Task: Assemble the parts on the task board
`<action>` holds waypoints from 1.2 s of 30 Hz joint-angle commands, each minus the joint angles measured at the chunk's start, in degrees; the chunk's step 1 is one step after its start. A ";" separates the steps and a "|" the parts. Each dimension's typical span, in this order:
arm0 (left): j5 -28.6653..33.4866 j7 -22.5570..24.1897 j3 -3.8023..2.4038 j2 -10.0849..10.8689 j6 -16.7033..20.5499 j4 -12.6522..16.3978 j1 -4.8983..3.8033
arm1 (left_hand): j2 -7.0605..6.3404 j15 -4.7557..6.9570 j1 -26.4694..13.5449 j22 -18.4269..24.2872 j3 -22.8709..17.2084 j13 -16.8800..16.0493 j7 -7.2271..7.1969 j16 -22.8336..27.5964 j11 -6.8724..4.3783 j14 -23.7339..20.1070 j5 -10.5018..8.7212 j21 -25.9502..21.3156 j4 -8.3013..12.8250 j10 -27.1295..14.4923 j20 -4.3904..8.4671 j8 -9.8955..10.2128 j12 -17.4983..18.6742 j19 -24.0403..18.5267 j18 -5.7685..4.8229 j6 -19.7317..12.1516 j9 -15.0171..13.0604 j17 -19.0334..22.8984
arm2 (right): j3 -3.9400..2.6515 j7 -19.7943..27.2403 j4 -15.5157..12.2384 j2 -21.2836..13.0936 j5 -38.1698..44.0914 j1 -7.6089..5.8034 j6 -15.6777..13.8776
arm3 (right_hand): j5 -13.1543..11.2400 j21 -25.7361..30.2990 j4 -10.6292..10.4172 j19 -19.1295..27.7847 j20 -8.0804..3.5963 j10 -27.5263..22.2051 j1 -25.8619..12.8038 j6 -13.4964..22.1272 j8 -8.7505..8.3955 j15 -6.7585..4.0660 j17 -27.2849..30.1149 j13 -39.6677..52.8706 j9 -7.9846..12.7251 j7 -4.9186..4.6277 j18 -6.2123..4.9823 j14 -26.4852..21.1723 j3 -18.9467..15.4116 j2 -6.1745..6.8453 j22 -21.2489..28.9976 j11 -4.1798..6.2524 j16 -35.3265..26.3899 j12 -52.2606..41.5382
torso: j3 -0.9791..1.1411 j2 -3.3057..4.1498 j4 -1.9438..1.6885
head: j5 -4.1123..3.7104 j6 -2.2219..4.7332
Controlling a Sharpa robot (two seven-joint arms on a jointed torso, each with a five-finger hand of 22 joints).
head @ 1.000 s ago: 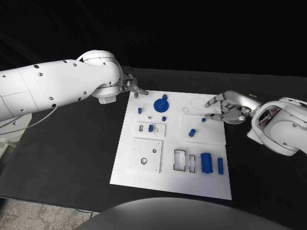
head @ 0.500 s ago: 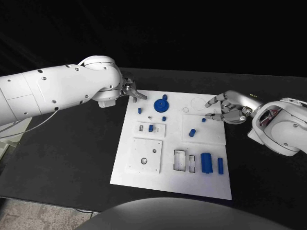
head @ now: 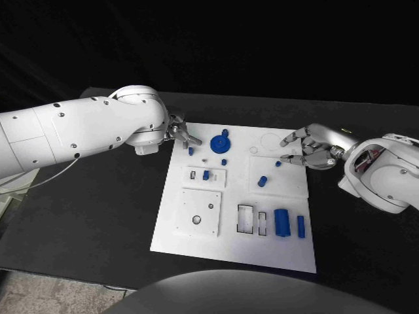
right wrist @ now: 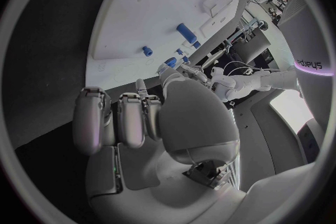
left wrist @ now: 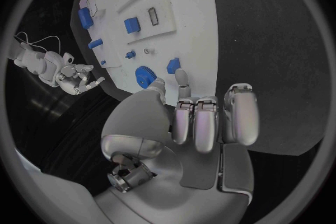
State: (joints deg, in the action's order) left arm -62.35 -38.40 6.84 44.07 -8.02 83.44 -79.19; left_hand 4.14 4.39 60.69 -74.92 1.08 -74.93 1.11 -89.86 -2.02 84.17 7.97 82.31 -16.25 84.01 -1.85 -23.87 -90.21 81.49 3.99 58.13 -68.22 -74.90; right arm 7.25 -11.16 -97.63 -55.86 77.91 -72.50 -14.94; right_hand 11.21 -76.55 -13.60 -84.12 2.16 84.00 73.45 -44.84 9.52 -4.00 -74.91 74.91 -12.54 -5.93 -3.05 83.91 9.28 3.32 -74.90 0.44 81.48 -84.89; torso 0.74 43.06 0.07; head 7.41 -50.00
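- My left hand (head: 179,128) hovers at the far left corner of the task board (head: 196,226). Its fingers (left wrist: 208,123) are curled loosely side by side and hold nothing.
- My right hand (head: 311,148) sits at the board's right edge. Its fingers (right wrist: 133,117) are bent inward around empty space; one fingertip lies just beside the small blue peg (head: 277,163).
- I judge the step in hand to be the left hand's reach for a part near the far end, most likely the blue gear (head: 220,143) or the short blue pin (head: 190,151) just beside the fingertips.
- To do it well, I would spread the fingers before descending, come straight down over the piece, and pinch it by its sides so it stays upright for seating.
- I would keep the right hand parked where it is, so the two arms do not crowd each other over the far end.
- The board is a white rectangular plate lying flat on the black desk (head: 87,216), with raised square pads and rectangular slots.
- The parts are small and blue. The gear lies at the far end, a stubby cylinder (head: 262,181) is near the middle, and a larger block (head: 282,222) and a thin bar (head: 301,226) stand near the near right corner.
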 commanded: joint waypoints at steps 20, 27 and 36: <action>0.90 0.08 0.21 0.33 -1.54 0.83 0.60 | 0.01 0.23 0.97 -4.23 0.53 -15.07 0.05 -0.14 -0.24 5.83 1.34 -0.63 0.12 5.99 -0.06 -0.51 0.21 -0.51 -0.71 -0.39 -0.90 -15.10 | 0.00 0.36 0.05 0.00 0.14 0.23 0.08 | 0.43 0.13 0.37 -0.46 0.40 1.89 0.14 -0.38 0.16 0.25 -5.86 10.98 0.11 0.07 -0.23 4.10 -0.11 -0.48 -9.50 -0.52 -0.14 0.50 | 0.00 0.06 0.03 | 0.00 0.00; 0.74 0.09 0.22 0.42 -1.66 1.25 0.67 | 0.07 0.29 2.51 -4.36 0.59 -15.07 -0.04 -0.14 -0.32 5.83 4.44 -0.72 0.49 5.99 -0.01 -0.43 0.21 -0.48 -0.71 -0.53 -1.65 -15.10 | 0.00 0.24 0.20 0.01 0.14 0.27 0.19 | 0.48 0.19 0.40 -0.45 0.40 1.87 0.16 -0.39 0.15 0.25 -5.83 10.95 0.13 0.07 -0.24 4.10 -0.10 -0.49 -9.48 -0.52 -0.16 0.54 | -0.01 0.03 0.03 | 0.03 0.00; 1.07 0.10 0.26 0.41 -1.73 1.04 0.76 | 0.19 0.38 4.54 -4.39 0.17 -15.07 -0.15 -0.14 -0.42 5.83 9.47 -0.95 0.93 5.99 0.08 0.18 0.21 -0.57 -0.68 -0.78 -2.15 -15.10 | 0.00 0.21 0.34 0.09 0.13 0.31 0.13 | 0.60 0.35 0.51 -0.40 0.40 1.80 0.26 -0.43 0.15 0.25 -5.74 10.86 0.18 0.06 -0.28 4.08 -0.02 -0.56 -9.42 -0.52 -0.24 0.64 | 0.00 0.01 0.03 | 0.08 0.00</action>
State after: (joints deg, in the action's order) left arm -61.70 -38.42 7.10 44.55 -8.83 84.46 -78.46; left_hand 4.29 4.39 64.76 -74.91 1.39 -74.93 1.02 -89.86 -2.02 84.17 17.01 81.65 -15.60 84.00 -1.64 -24.05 -90.21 81.28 4.00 57.79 -70.30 -74.93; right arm 7.25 -11.13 -97.37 -55.81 77.88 -72.24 -14.93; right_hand 11.45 -76.55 -13.44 -84.12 2.16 84.00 73.62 -44.84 9.52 -4.00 -74.95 74.91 -12.40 -5.93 -3.05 83.91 9.12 3.16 -74.93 0.44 81.48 -84.44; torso 0.74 43.10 0.10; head 7.50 -50.00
